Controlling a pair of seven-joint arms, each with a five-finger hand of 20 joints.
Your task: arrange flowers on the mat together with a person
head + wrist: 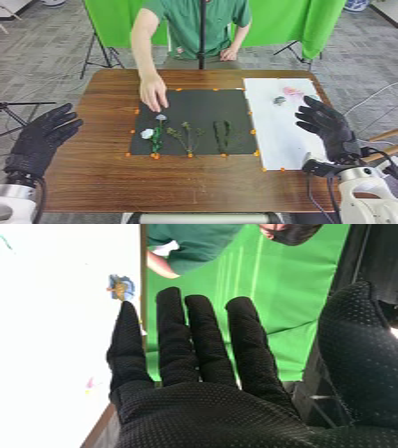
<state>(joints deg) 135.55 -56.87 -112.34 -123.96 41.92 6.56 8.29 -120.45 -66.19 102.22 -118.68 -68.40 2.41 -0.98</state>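
my right hand (332, 134): spread, empty. pink flower (291, 91) lies near its fingers; hazard: a low sweep could crush it.

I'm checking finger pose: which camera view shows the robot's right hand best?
The right wrist view: the right hand is close up, its fingers straight. The head view shows it smaller, by the white sheet.

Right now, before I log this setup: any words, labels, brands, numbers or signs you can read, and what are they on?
Readable text: none.
Black mat, white sheet, table: no lettering I can make out.
Left hand, right hand: no legible print on either glove.
Green shirt: small mark on the front, too small to tell if it's print.
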